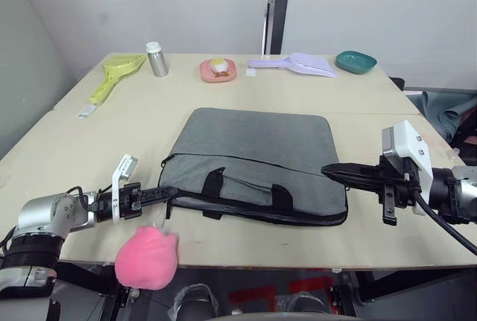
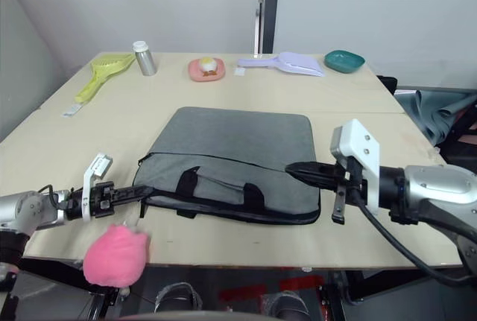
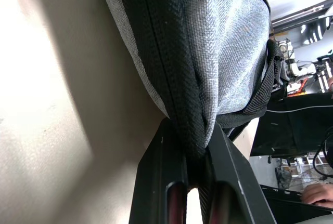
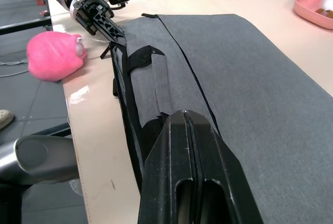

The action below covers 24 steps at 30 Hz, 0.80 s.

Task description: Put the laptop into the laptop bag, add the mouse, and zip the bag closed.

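The grey laptop bag (image 1: pixel 257 146) lies flat in the middle of the table, with its black strap handles (image 1: pixel 250 191) toward the near edge. My left gripper (image 1: pixel 170 192) is shut on the bag's near left corner; the left wrist view shows the black-trimmed fabric (image 3: pixel 208 52) pinched between the fingers. My right gripper (image 1: pixel 326 171) is shut, and its tip hovers above the right part of the bag. Whether anything sits between its fingers is hidden. The laptop and the mouse are out of view.
A soft pink blob (image 1: pixel 147 258) hangs at the near table edge beside my left gripper. Along the far edge stand a yellow scoop (image 1: pixel 118 74), a metal can (image 1: pixel 156 59), a pink plate (image 1: pixel 218 70), a lilac scoop (image 1: pixel 302 63) and a teal bowl (image 1: pixel 355 61).
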Each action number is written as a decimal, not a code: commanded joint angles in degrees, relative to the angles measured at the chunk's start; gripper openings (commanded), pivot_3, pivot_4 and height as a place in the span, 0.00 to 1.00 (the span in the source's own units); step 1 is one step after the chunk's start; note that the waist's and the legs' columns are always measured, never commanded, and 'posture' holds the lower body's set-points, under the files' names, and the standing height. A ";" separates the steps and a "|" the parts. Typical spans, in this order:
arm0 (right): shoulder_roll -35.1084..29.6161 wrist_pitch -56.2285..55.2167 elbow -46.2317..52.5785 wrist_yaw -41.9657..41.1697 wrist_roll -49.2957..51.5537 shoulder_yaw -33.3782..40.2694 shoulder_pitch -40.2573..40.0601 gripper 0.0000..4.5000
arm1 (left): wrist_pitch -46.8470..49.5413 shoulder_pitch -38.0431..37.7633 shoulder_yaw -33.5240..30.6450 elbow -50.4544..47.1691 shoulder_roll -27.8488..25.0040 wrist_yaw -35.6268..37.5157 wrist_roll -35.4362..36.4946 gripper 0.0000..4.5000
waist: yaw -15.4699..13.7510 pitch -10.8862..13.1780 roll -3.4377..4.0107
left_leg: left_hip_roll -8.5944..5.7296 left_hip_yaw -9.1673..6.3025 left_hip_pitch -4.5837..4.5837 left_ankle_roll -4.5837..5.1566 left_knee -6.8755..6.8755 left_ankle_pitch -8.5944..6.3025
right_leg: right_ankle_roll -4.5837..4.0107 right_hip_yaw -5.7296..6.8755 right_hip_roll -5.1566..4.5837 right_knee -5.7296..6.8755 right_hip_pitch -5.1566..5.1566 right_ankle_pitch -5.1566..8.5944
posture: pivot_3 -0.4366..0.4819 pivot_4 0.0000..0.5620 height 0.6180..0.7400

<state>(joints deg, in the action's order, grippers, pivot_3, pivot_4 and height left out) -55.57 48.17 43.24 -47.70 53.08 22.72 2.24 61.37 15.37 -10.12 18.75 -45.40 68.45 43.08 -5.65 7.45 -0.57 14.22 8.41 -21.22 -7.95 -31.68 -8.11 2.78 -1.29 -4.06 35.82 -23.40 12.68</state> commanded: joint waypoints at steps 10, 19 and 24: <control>0.85 -8.21 -10.53 -7.33 -10.50 -15.83 9.12 0.00 | -1.11 -5.55 -17.53 -0.05 -4.80 -1.33 3.34 0.01 | 0.42 0.05 -0.02 | 0.01 -0.04 -0.27 0.01 0.00 -0.01 | 0.00 0.04 0.03 -0.07 -0.22 -0.01 | 0.48 0.27 1.00; 11.28 -12.21 -21.44 -11.75 -18.11 -31.39 22.32 0.00 | -2.42 -6.20 -12.26 2.09 -6.88 2.36 0.06 0.01 | 0.31 0.06 -0.06 | 0.02 -0.13 -0.28 0.02 -0.17 -0.01 | -0.01 0.10 0.01 0.11 -0.20 -0.01 | 0.48 0.27 1.00; 13.62 -14.26 -27.21 -15.06 -21.28 -34.04 27.23 0.00 | -4.88 -3.96 -4.94 3.61 -10.71 9.50 -3.43 0.01 | 0.11 0.06 -0.08 | 0.01 -0.27 -0.53 0.04 -0.32 0.00 | -0.02 0.21 0.00 0.19 -0.27 -0.02 | 0.48 0.27 1.00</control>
<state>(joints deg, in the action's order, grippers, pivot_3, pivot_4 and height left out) -42.16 35.40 16.25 -61.42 32.37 -11.77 27.88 57.69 10.48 -16.30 22.93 -54.05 73.93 40.15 -5.54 7.50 -0.65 14.23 8.09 -21.85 -7.91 -32.03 -8.10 2.76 -1.03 -4.07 36.00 -23.72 12.65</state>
